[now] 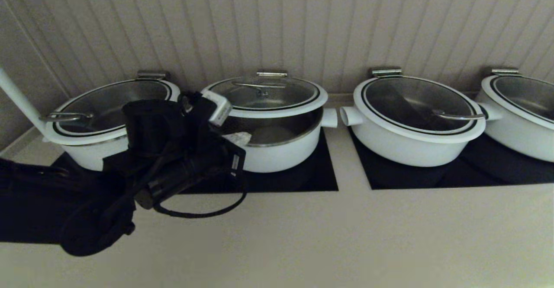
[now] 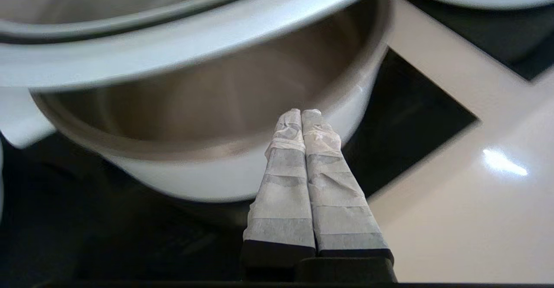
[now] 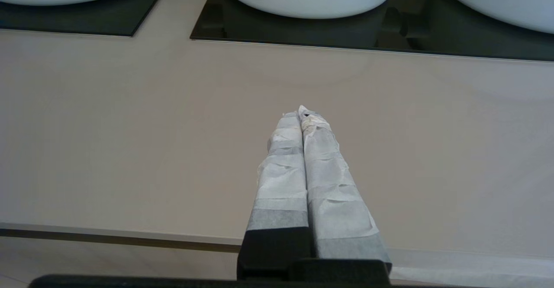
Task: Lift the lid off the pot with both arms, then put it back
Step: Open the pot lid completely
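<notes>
The deep white pot (image 1: 281, 152) stands second from the left, its steel inside showing. Its glass lid (image 1: 268, 93) with a steel bar handle (image 1: 259, 85) is raised at the front, with a gap above the pot's rim. My left gripper (image 1: 238, 138) is shut and empty, its tips at the pot's front-left rim, below the lid's white rim. In the left wrist view the gripper (image 2: 301, 113) lies against the pot (image 2: 207, 106), with the lid (image 2: 173, 48) above it and apart. My right gripper (image 3: 301, 113) is shut and empty, low over the counter near its front edge; it is out of the head view.
A wider lidded pot (image 1: 86, 154) stands at the left behind my left arm. Two more (image 1: 415, 145) (image 1: 519, 128) stand at the right. All rest on black mats (image 1: 303, 180) against a ribbed wall. A white pole (image 1: 17, 97) leans at the far left. Bare counter (image 1: 346, 236) lies in front.
</notes>
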